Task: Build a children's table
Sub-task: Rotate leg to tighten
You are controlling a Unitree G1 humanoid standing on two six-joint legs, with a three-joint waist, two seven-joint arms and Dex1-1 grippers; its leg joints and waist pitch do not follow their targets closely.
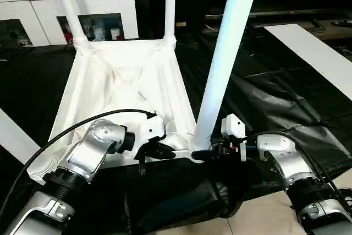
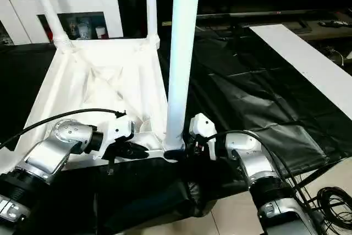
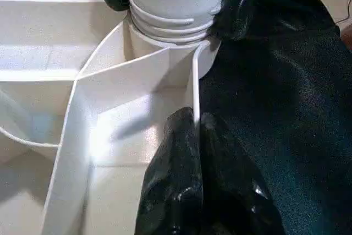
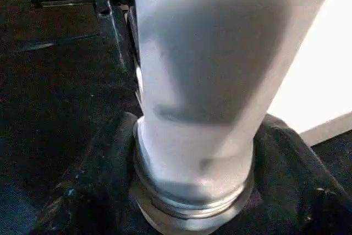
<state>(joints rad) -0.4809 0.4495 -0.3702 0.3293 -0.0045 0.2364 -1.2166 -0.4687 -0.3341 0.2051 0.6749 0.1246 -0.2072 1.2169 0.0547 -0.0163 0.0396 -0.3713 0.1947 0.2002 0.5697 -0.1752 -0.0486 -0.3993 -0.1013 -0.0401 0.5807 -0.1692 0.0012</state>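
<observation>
1. Four legs are standing upright in the corner sockets of the children's table (image 1: 118,81), which is lying upside down on the black-sheeted desk (image 1: 275,97); the legs' upper ends are running out past the frame edge.
2. Nearest leg (image 1: 223,59) is rising from the near corner socket, its ribbed end (image 3: 173,17) sitting in the socket.
3. Left pincer (image 1: 157,151) is pinching the thin white rim (image 3: 195,86) of the tabletop beside that socket, its fingers (image 3: 181,180) shut on the rim.
4. Right pincer (image 1: 212,151) is flanking the base of the nearest leg, one black finger (image 4: 93,174) on each side; whether the fingers are pressing the leg is hard to make out.
5. White cabinet (image 1: 33,9) is standing behind the desk, partly cut off.
</observation>
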